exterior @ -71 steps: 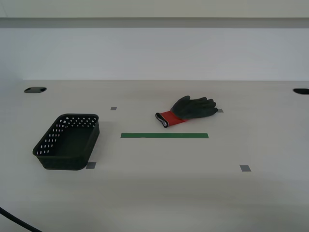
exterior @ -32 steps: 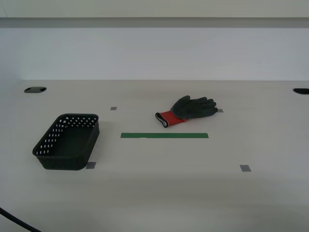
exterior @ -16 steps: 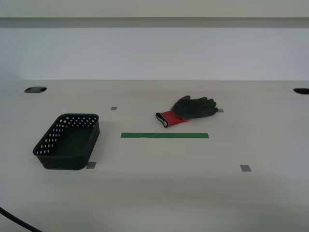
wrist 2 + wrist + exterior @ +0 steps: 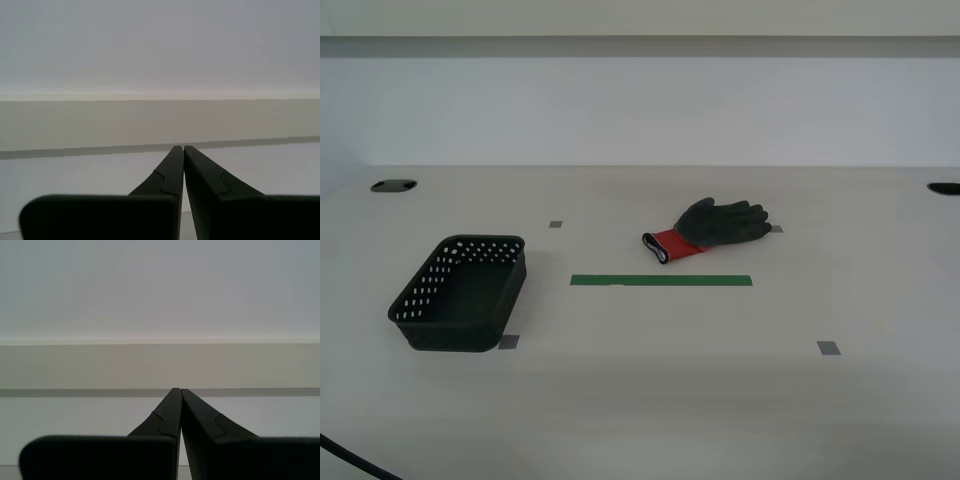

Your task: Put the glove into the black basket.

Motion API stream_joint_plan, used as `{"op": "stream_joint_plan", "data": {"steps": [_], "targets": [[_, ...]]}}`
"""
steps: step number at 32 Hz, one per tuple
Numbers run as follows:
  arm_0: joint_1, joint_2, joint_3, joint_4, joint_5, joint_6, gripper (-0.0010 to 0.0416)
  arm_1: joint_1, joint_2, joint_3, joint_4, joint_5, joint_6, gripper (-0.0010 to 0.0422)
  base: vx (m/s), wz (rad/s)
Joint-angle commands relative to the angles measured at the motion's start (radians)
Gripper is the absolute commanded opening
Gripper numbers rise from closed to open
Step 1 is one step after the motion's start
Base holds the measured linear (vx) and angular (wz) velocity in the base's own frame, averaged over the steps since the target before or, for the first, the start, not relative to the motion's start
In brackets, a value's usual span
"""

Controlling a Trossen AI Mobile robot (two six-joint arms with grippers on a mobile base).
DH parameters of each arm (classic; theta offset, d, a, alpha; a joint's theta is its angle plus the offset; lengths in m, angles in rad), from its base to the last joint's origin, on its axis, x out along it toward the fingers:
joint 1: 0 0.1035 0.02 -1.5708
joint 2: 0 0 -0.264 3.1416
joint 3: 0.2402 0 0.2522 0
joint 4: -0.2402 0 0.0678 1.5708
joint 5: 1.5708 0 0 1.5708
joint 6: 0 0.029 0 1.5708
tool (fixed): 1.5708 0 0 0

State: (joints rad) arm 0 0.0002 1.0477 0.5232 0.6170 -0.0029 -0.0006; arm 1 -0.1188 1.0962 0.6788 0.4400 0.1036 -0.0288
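The dark grey glove (image 4: 712, 228) with a red cuff lies flat on the pale table (image 4: 650, 400), right of middle in the exterior view, cuff toward the exterior view's left. The black basket (image 4: 460, 293) with round holes stands empty at the exterior view's left. Neither arm shows in the exterior view. My first gripper (image 4: 178, 391) is shut and empty, facing a blank wall. My second gripper (image 4: 180, 149) is likewise shut and empty, facing the wall. Neither wrist view shows the glove or the basket.
A green tape strip (image 4: 661, 281) lies between the glove and the table's front. Small grey tape squares (image 4: 828, 348) mark the table. Dark cable holes sit at the far left (image 4: 392, 185) and far right (image 4: 943, 188). A black cable (image 4: 345, 457) crosses the lower left corner.
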Motion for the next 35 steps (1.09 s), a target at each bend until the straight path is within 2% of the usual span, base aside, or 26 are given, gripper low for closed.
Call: {"op": "stream_joint_plan", "data": {"steps": [1, 4, 9, 13, 15, 17, 20, 24, 28, 32, 33, 35], "targets": [[0.0, 0.0, 0.001, 0.003, 0.0, 0.0, 0.0, -0.096, 0.071, 0.093, -0.066, -0.001, 0.069, 0.0, 0.0, 0.0], [0.0, 0.0, 0.001, 0.002, 0.0, 0.0, 0.0001, -0.182, 0.184, 0.198, -0.098, -0.001, 0.093, 0.0, 0.0, 0.0], [0.0, 0.0, 0.001, 0.003, 0.0, 0.0, 0.0001, -0.259, 0.378, 0.375, -0.181, 0.0, 0.093, 0.0, 0.0, 0.0], [0.0, 0.0, 0.001, 0.002, 0.0, 0.0, 0.0, -0.325, 0.573, 0.549, -0.212, 0.066, 0.101, 0.0, 0.0, 0.0], [0.0, 0.0, 0.001, 0.002, 0.0, 0.0, 0.0001, -0.353, 0.642, 0.622, -0.234, 0.075, 0.104, 0.0, 0.0, 0.0], [0.0, 0.0, 0.001, 0.002, 0.0, 0.0, 0.0001, -0.386, 0.733, 0.729, -0.303, 0.075, 0.127, 0.0, 0.0, 0.0], [0.0, 0.0, 0.001, 0.002, 0.001, 0.0, 0.0001, -0.434, 0.898, 0.951, -0.507, 0.074, 0.181, 0.0, 0.0, 0.0], [0.0, 0.0, 0.001, 0.0, 0.0, 0.0, 0.0001, -0.466, 1.09, 1.196, -0.69, 0.074, 0.228, 0.0, 0.0, 0.0], [0.0, 0.0, 0.001, -0.002, 0.0, 0.0, 0.0001, -0.476, 1.271, 1.422, -0.807, 0.074, 0.23, 0.0, 0.0, 0.0], [0.0, 0.0, 0.001, -0.005, 0.0, 0.0, 0.0001, -0.476, 1.452, 1.669, -0.986, 0.073, 0.232, 0.0, 0.0, 0.0], [0.0, 0.0, 0.001, -0.004, 0.0, 0.0, 0.0001, -0.476, 1.476, 1.693, -0.999, 0.071, 0.231, 0.0, 0.0, 0.0], [0.0, 0.0, 0.001, -0.009, 0.0, 0.0, 0.0001, -0.477, 1.485, 1.627, -0.925, 0.06, 0.218, 0.0, 0.0, 0.0]]}}
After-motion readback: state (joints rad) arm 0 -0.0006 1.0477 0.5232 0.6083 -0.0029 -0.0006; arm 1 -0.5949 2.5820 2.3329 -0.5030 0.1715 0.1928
